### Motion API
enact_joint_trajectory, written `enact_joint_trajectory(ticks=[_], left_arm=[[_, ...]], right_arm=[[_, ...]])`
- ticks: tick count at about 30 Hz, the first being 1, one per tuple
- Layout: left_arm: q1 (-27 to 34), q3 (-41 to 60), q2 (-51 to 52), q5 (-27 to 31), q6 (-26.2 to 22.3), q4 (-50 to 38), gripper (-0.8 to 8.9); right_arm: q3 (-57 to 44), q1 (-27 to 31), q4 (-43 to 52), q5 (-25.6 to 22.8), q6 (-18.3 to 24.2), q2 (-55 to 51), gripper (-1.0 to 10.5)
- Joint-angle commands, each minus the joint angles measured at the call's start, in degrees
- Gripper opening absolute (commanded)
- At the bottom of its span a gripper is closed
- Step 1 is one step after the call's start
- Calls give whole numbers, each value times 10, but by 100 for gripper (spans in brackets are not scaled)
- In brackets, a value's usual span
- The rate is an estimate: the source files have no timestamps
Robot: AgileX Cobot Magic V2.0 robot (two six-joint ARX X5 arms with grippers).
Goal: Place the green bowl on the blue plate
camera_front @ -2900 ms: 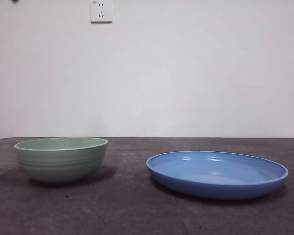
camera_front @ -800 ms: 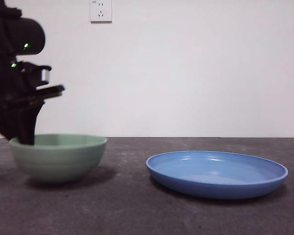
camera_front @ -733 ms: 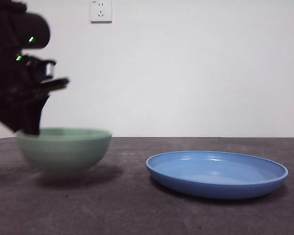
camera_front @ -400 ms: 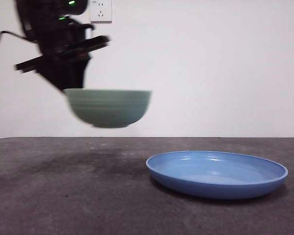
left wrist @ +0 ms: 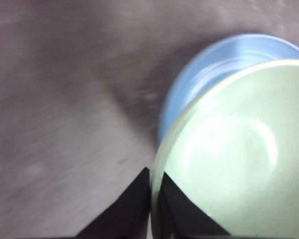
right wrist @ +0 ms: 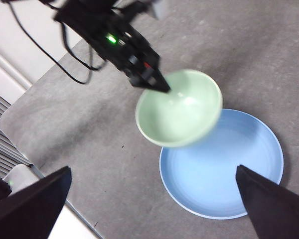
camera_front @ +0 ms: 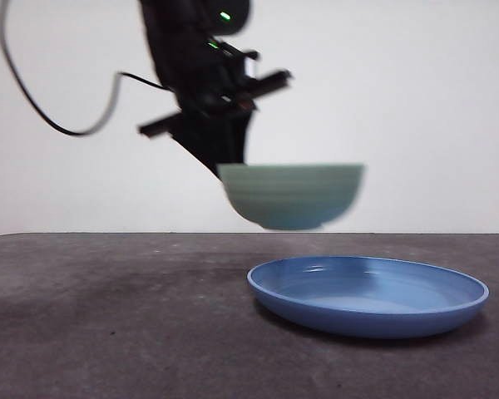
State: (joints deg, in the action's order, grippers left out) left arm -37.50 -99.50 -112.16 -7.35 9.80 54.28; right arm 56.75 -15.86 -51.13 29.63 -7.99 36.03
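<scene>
One green bowl (camera_front: 293,196) empty, airborne | left gripper (left wrist: 150,199) pinching rim | blue plate (camera_front: 368,295) empty

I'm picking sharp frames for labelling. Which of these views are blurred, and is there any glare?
Front view: the green bowl and the left hand gripping its rim are smeared by motion, while the blue plate is crisp with small highlights. Left wrist view: table and plate streaked, with soft glare inside the bowl. Right wrist view: mild blur on the bowl and arm.
</scene>
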Motion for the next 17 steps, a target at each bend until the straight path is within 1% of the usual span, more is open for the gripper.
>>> enact_joint_trajectory(ticks=[1, 5, 9, 17], left_arm=[[-23, -36, -41, 0, 3, -3, 14], [-47, -60, -82, 0, 3, -10, 14], [-60, -61, -100, 0, 4, -31, 14], [-67, -61, -126, 1, 8, -40, 14]], right_arm=[[10, -3, 5, -1, -5, 2, 599], [10, -3, 5, -1, -5, 2, 599], [10, -3, 5, -1, -6, 2, 599], [10, -3, 5, -1, -6, 2, 599]])
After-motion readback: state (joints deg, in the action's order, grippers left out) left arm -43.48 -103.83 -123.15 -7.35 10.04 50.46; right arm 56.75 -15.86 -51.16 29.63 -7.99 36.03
